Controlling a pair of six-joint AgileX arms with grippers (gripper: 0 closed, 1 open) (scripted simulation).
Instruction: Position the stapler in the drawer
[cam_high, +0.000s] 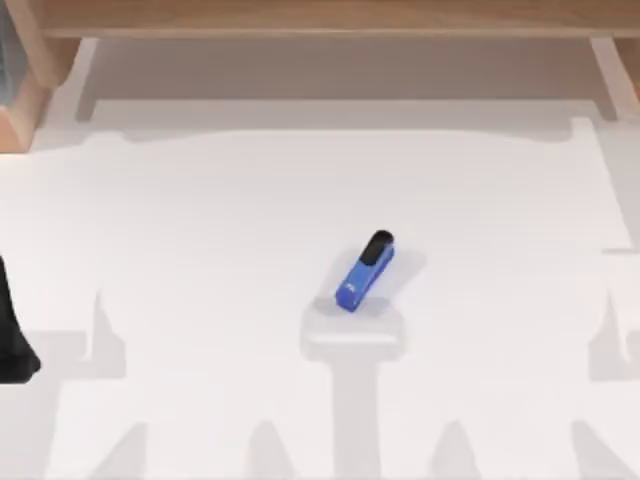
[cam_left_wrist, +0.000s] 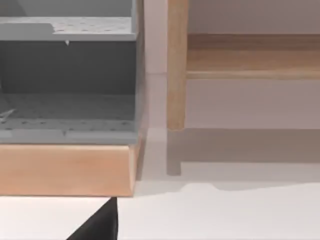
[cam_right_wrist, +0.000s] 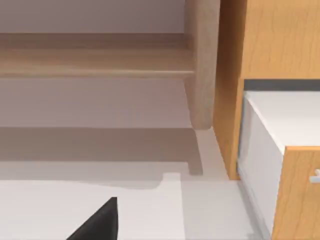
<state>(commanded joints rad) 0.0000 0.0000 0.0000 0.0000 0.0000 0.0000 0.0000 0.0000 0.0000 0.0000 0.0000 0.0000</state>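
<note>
The blue stapler lies flat near the middle of the white table, its rounded black end pointing to the back right. Nothing touches it. My left arm is a dark shape at the table's far left edge, well away from the stapler. A dark corner of my left gripper shows in the left wrist view, and one of my right gripper in the right wrist view. The drawer appears as a white-sided box with a wooden front, standing out from an orange wooden cabinet.
A wooden frame runs along the table's back edge, with a leg at each end. At the back left stands a wooden-based unit with grey shelves. Wide bare table surrounds the stapler.
</note>
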